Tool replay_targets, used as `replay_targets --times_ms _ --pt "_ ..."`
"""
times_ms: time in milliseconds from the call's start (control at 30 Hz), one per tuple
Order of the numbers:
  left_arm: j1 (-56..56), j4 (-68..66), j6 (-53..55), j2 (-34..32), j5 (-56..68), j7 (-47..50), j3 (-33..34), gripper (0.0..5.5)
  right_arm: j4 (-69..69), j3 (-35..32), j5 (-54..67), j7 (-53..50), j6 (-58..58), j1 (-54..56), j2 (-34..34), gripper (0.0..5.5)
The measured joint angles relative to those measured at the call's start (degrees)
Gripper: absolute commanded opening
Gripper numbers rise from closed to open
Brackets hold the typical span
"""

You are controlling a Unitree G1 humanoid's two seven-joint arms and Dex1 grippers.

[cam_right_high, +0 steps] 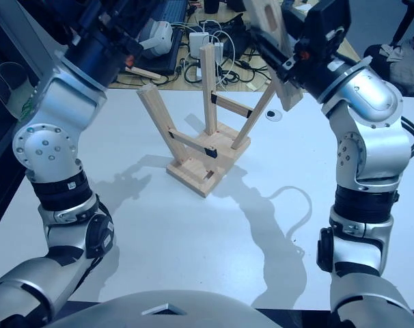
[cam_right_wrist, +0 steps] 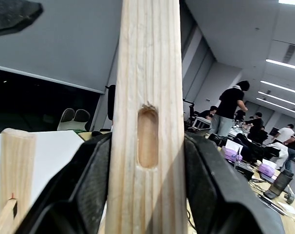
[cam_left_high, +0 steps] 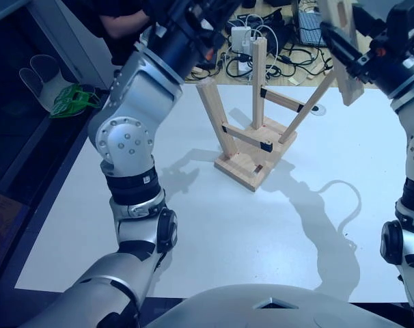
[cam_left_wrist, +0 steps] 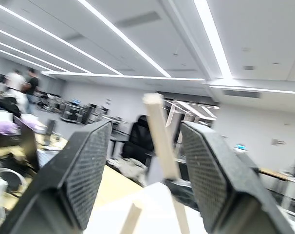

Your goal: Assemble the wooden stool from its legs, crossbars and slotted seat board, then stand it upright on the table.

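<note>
The partly built stool lies upside down on the white table (cam_left_high: 214, 232), its seat board (cam_left_high: 244, 169) flat on the surface. Three legs (cam_left_high: 216, 116) stick up from the board, two joined by a crossbar and the left one holding a crossbar with a free end, both bars with black end fittings. My right gripper (cam_right_wrist: 147, 185) is raised above the table's far right, shut on a loose wooden leg (cam_right_high: 289, 85) with an oval slot in its face (cam_right_wrist: 148, 136). High over the far left of the table, my left gripper (cam_left_wrist: 147, 180) is open with nothing between its fingers; a leg top (cam_left_wrist: 159, 136) shows beyond them.
Cables, a power strip and a laptop (cam_left_high: 261, 41) crowd the desk behind the table's far edge. A small round piece (cam_left_high: 318, 108) lies on the table by the stool's right leg. A green object (cam_left_high: 74, 101) sits off the table's left side. Bare surface spreads in front of the stool.
</note>
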State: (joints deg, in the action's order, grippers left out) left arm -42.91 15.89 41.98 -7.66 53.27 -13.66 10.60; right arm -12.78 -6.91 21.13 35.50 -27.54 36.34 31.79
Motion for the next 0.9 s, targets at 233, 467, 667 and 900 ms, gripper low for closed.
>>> replay_targets --times_ms 233,467,667,900 --pt "3.3 0.9 2.1 6.9 2.0 8.1 -3.5 2.64 -3.1 3.7 2.1 1.4 -0.5 0.4 -2.1 2.03" --pt "3.9 0.7 1.2 8.1 0.1 9.1 -4.6 2.64 -5.0 6.8 2.6 1.4 -0.9 1.7 -4.6 2.03" --pt "3.9 0.7 0.9 8.1 -0.1 8.9 -4.6 2.25 -6.3 8.3 2.6 1.3 -1.1 1.7 -5.7 2.03" --pt "3.7 0.2 -0.7 8.6 -0.9 8.2 -5.1 1.15 -6.2 9.1 1.6 -0.2 -1.2 1.7 -6.8 2.03"
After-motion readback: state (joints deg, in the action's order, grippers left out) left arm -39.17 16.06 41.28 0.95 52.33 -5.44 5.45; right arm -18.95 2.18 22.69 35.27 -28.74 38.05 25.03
